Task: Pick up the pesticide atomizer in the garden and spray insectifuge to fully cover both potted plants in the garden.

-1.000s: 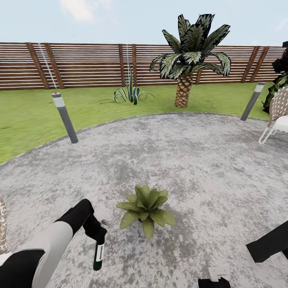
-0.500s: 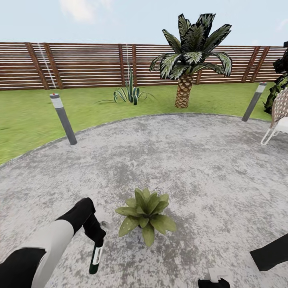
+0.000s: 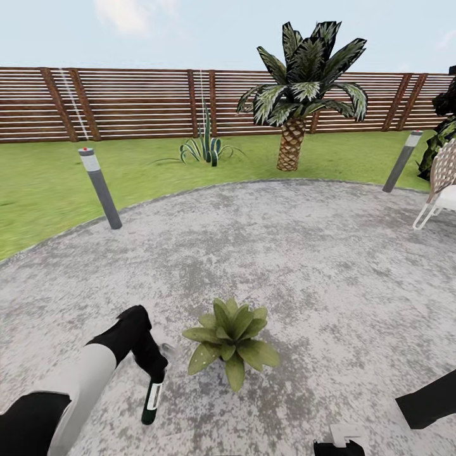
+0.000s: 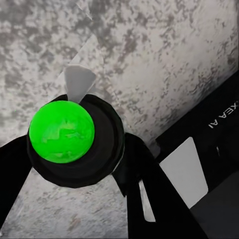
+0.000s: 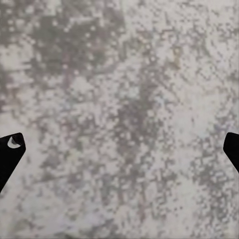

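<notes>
I am holding the pesticide atomizer [image 3: 152,398] in the left gripper [image 3: 154,370], whose fingers are clamped around the bottle's upper end so that the dark body with its white band is hanging below the claw, nearly vertical, above the grey paving [image 3: 304,253]. In the left wrist view the bottle's round end, rendered bright green there, is sitting between the two dark fingers [image 4: 149,189]. One potted plant [image 3: 230,339] is standing just beside the claw, to its right and at about its height. Judging from this, pickup is done and spraying is under way; I cannot tell whether any spray has reached the leaves, and I am not seeing a second potted plant. The right gripper [image 5: 119,149] is hanging wide apart over bare paving, holding nothing. Farther out, a lamp post [image 3: 100,187], lawn [image 3: 44,183] and slat fence [image 3: 126,104] are bounding the area.
</notes>
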Controlling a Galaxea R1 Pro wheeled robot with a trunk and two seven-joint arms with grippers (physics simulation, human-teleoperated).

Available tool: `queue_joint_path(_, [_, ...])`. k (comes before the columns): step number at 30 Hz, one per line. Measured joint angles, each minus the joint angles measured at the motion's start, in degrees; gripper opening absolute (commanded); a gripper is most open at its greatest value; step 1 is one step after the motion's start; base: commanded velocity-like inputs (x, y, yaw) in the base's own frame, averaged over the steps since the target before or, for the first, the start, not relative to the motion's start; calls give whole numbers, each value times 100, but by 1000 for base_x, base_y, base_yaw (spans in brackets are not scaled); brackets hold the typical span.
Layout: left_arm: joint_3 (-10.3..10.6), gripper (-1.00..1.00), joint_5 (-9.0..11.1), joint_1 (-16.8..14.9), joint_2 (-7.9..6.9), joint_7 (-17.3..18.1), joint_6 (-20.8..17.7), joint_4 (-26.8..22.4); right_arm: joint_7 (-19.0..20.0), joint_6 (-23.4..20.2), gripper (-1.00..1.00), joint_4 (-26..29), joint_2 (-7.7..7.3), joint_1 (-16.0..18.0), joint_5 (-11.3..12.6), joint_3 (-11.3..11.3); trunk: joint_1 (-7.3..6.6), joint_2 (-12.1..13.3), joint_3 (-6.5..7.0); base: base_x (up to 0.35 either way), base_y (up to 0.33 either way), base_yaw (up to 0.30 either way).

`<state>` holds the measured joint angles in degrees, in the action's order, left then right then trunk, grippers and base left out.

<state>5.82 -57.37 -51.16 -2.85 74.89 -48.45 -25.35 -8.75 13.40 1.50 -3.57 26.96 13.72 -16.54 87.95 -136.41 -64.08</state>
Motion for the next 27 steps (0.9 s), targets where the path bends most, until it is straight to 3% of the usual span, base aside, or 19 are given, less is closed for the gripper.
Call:
queue_joint_path(4, [5,-100,12,-448,25,57,-4,0,0,-1,100,0,-3,0,1,-1,0,0,0,0,0,0])
queue_joint_path(8, [33,-100,8,-696,7,301,-84,-4,0,3,100,0,22,0,-2,-2,-1,0,0,66,0,0])
queue_joint_path(11, [51,-100,-7,-693,38,320,-245,-10,0,2,100,6,23,0,9,-2,0,0,-1,109,0,0])
queue_joint_path(27, [49,-100,-23,-664,61,320,-241,56,-4,8,100,14,24,0,10,-2,1,0,-1,113,104,-5])
